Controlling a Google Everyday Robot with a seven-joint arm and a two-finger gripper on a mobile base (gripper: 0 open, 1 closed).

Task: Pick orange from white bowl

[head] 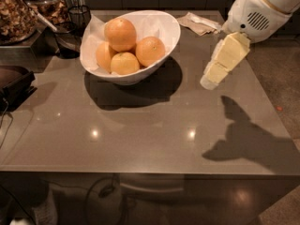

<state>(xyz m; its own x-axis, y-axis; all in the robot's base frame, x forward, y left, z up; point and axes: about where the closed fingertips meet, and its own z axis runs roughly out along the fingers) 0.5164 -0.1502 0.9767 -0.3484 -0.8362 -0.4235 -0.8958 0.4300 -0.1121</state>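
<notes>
The white bowl (169, 28) stands at the back left of the grey table, lined with white paper. It holds several orange fruits. The orange (121, 33) lies on top of the pile, large and round; a second deep orange fruit (150, 50) lies to its right, and two paler ones sit in front. My gripper (209, 80), pale yellow on a white arm, hangs above the table to the right of the bowl, tilted down and to the left. It is apart from the bowl and holds nothing that shows.
A crumpled napkin (199, 22) lies at the back right of the table. Jars of dried food (16, 13) and a black wire holder (70, 32) stand at the back left. A dark tray (14, 81) sits at the left edge.
</notes>
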